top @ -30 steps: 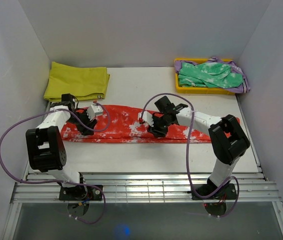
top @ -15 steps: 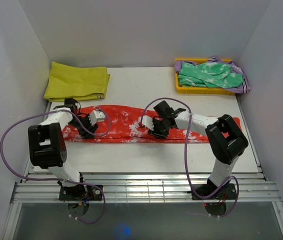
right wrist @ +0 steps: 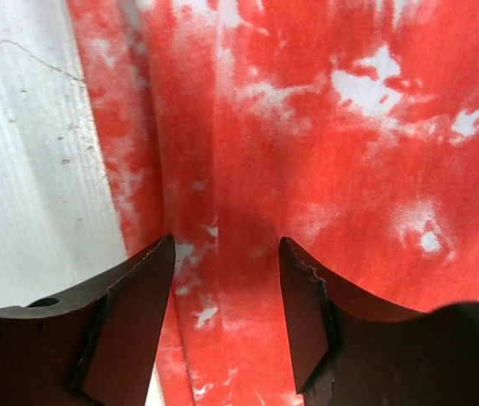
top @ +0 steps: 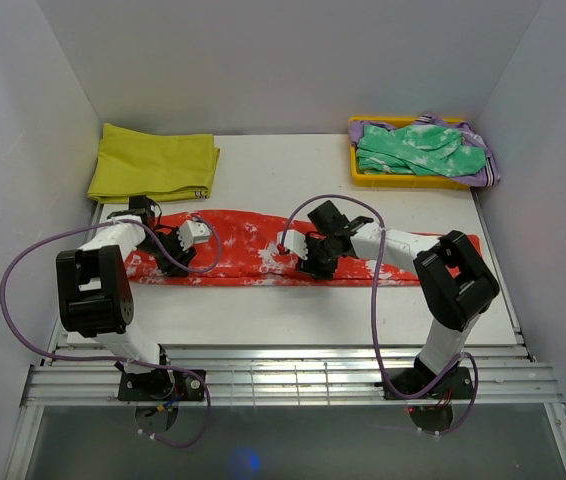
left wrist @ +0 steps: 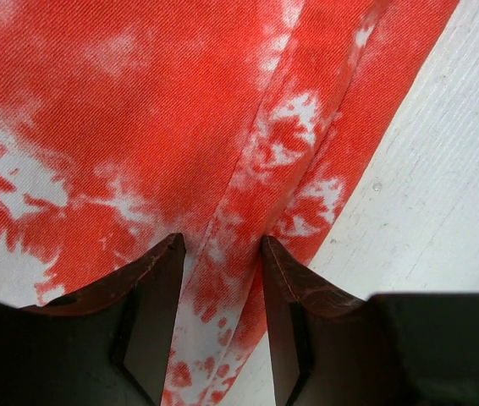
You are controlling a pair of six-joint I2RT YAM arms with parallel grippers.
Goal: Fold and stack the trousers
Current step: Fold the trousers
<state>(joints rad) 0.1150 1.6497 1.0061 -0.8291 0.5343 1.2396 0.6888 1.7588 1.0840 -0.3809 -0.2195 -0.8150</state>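
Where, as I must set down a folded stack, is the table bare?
Free: the near strip between the trousers and the front edge of the table; the back middle between the yellow cloth and the yellow tray. The trousers fill the middle.

You see the trousers (left wrist: 138, 127) red-orange with white mottled blotches between your left gripper (left wrist: 221, 254) and its black fingers (left wrist: 151, 326). Beyond it lies a plain yellow-green cloth (top: 153, 162). Beyond your right gripper (right wrist: 225, 249), a green, white-mottled garment (top: 418, 148) fills a yellow tray (top: 403, 182).
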